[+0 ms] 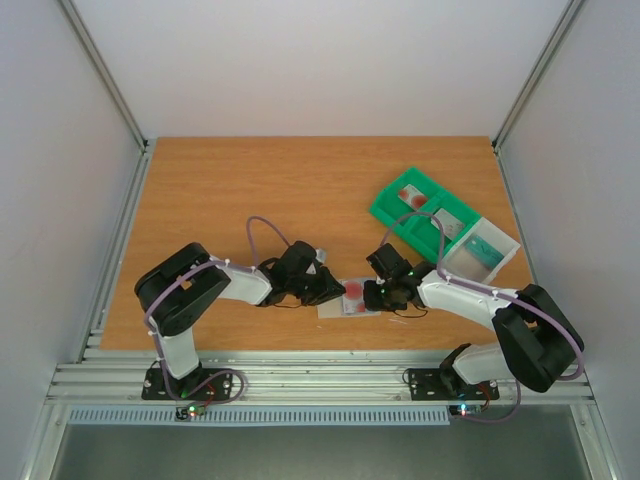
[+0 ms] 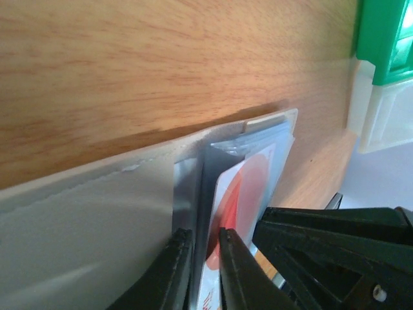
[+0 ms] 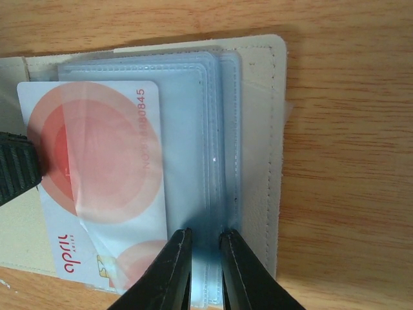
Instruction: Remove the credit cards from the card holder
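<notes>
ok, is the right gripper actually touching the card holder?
Touching. The right wrist view shows the right gripper closing on the card holder, with the edge of its clear sleeves between both fingers, which are still slightly apart.

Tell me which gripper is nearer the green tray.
Right. The right gripper touches the card holder at the end toward the green tray. The left gripper is closing on the credit card at the holder's opposite end, farther from the tray.
</notes>
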Controlling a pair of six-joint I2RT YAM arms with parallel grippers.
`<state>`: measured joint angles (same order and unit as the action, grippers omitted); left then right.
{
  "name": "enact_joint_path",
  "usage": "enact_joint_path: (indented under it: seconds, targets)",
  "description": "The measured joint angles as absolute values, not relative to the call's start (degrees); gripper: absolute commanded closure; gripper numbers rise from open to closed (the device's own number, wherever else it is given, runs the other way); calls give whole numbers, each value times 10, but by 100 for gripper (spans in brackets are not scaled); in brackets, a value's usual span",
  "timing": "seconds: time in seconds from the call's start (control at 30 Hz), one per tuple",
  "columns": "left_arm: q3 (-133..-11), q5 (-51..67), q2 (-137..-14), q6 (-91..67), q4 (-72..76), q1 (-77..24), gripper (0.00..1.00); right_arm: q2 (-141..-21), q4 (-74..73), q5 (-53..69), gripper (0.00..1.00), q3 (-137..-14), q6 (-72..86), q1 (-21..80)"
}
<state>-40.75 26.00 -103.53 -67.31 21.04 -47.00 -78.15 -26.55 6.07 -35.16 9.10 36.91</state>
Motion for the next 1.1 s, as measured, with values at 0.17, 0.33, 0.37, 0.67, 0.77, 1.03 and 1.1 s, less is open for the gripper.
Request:
enact_joint_path:
  seconds: [0.17,0.33,0.37,0.67,0.77,1.03,1.1]
  targets:
    - [-408,262,-1039,-679,221,-470,96,-780,-263,60,84,-349,91,369]
    - [-408,264,-1039,-686,240,-470,88,-780,-261,60,84,-348,91,369]
    - [-408,265,-1039,-689,244,-470,83,-780,-261,60,85,-348,91,369]
    - [-406,264,-1042,-692,259,-471,79,-782,-260,60,86,-348,92,369]
    - [-406,265,-1050,-693,266,-471,79,-783,-260,59,86,-348,94,369]
    - [-406,265,-1057,-697,273,-471,98,-783,-260,58,86,-349,95,369]
    - [-404,266,-1057,-698,277,-471,99,-783,-260,58,86,-349,95,369]
